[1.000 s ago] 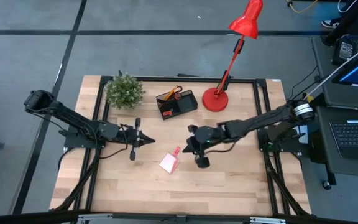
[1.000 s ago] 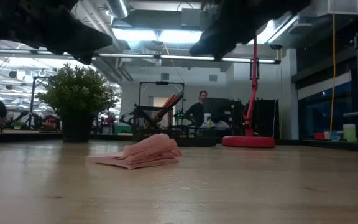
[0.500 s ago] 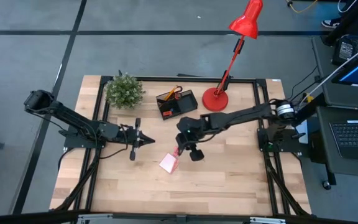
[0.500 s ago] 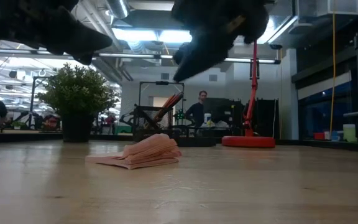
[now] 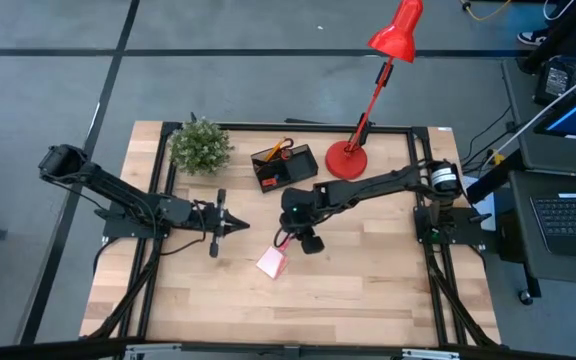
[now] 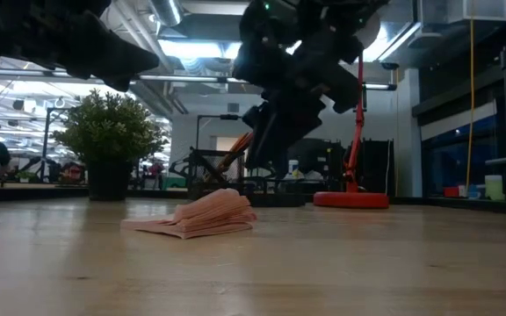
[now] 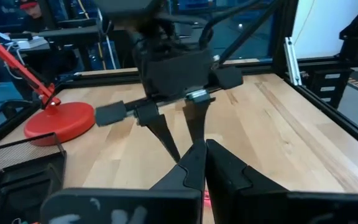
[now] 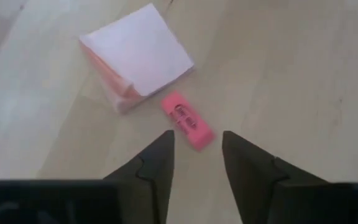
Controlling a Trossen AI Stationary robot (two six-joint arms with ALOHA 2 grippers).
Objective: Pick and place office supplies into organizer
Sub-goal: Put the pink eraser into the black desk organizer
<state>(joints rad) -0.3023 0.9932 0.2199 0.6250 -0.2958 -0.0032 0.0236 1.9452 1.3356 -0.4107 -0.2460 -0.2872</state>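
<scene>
From above, the right gripper point(image 5: 290, 236) hangs mid-table, just over the pink eraser point(image 5: 284, 242) that lies beside the note pad point(image 5: 271, 263). So this looks like the reach for the eraser, with the drop into the organizer point(image 5: 284, 167) to follow. The organizer sits at the back of the table between the plant point(image 5: 200, 145) and the lamp point(image 5: 347, 160), with scissors point(image 5: 276, 152) poking out of it. The left gripper point(image 5: 230, 227) waits left of centre, well clear of the pad.

Down at table level, the right gripper point(image 6: 266, 149) is above the table, pointing down behind the fanned pad point(image 6: 202, 215); I can't make out the eraser from here. The plant point(image 6: 110, 140) and lamp base point(image 6: 350, 199) stand far back, out of the way.

Left wrist view: its own fingers point(image 7: 191, 168) are pressed together, looking straight at the right gripper point(image 7: 178, 134), whose fingers are spread.

Right wrist view: fingers point(image 8: 157, 165) apart, the eraser point(image 8: 187, 120) lying slantwise just ahead of the gap, the pad point(image 8: 135, 56) just beyond. Next it needs to drop straight down and straddle the eraser across its narrow side. The pad's corner is close, so a finger could nudge it.
</scene>
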